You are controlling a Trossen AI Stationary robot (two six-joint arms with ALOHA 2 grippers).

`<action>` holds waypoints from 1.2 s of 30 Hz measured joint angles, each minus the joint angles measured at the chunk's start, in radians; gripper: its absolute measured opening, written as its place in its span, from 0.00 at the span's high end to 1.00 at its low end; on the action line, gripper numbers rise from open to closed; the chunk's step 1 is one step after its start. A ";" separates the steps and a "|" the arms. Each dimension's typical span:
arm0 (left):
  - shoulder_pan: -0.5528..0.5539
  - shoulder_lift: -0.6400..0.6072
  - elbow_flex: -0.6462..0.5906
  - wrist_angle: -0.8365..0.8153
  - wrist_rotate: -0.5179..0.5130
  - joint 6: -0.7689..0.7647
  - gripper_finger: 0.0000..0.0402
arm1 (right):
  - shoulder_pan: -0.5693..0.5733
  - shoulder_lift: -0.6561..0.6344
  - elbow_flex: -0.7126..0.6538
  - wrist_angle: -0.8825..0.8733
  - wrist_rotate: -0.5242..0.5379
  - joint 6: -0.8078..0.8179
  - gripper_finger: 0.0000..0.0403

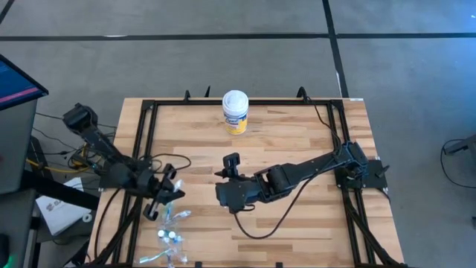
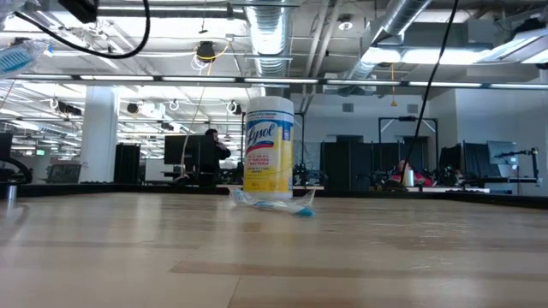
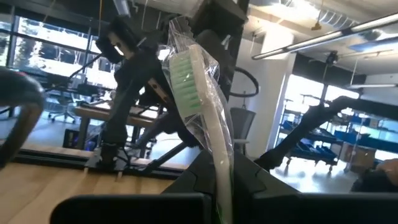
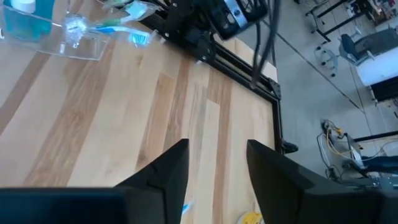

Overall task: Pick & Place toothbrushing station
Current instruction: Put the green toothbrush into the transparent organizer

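Wrapped toothbrush (image 3: 200, 118) clamped in the left tool (image 1: 165, 195)

The green-bristled brush stands up between the closed fingers at the worktop's (image 1: 297, 141) left edge, above a heap of other wrapped brushes (image 1: 169, 237). The right tool (image 1: 227, 175) hangs mid-worktop, fingers (image 4: 163, 171) parted and empty, near a wipes canister (image 1: 235, 112).

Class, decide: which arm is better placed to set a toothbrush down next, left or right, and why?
Left. The left gripper already holds a wrapped toothbrush near the table's left edge; the right gripper is open and empty over the wooden top.
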 joint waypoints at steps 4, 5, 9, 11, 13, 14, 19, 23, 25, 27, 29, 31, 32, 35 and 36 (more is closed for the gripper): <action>-0.109 0.002 0.000 0.000 -0.094 0.047 0.99 | 0.000 0.000 0.000 0.000 0.000 0.006 0.64; -0.135 0.002 0.000 0.001 -0.121 0.063 0.99 | -0.001 0.000 0.000 0.000 0.000 0.008 0.64; -0.230 0.002 0.000 0.004 -0.231 0.113 0.99 | -0.001 0.000 0.000 -0.002 0.000 0.008 0.65; -0.270 0.002 0.000 0.004 -0.255 0.132 0.99 | -0.001 0.000 0.000 -0.002 0.000 0.008 0.65; -0.299 0.005 0.000 0.006 -0.268 0.148 0.99 | -0.001 0.000 0.000 -0.002 0.000 0.008 0.65; -0.309 0.009 0.000 0.006 -0.275 0.154 0.99 | -0.001 0.000 0.000 -0.002 0.000 0.008 0.65; -0.323 0.054 0.000 0.013 -0.286 0.171 0.99 | -0.005 0.000 0.000 -0.002 0.000 0.008 0.65; -0.322 0.102 0.000 0.085 -0.279 0.203 0.99 | -0.005 0.000 0.000 -0.002 0.000 0.008 0.66; -0.322 0.122 0.000 0.130 -0.245 0.239 0.99 | -0.005 0.000 0.000 -0.002 0.000 0.008 0.66; -0.329 0.128 -0.007 0.167 -0.215 0.267 0.99 | -0.005 0.000 0.000 -0.002 0.000 0.008 0.67; -0.336 0.128 -0.037 0.203 -0.211 0.267 0.99 | -0.005 0.000 0.000 -0.003 0.000 0.009 0.67; -0.341 0.128 -0.078 0.272 -0.205 0.268 0.99 | -0.005 0.000 0.000 -0.009 0.000 0.015 0.67; -0.340 0.128 -0.102 0.315 -0.192 0.268 0.99 | -0.005 0.000 0.000 -0.013 0.000 0.015 0.67; -0.340 0.128 -0.150 0.402 -0.109 0.287 0.99 | -0.005 0.000 0.000 -0.022 0.000 0.017 0.67; -0.340 0.127 -0.159 0.409 -0.104 0.301 0.99 | -0.005 0.000 0.000 -0.027 0.000 0.022 0.67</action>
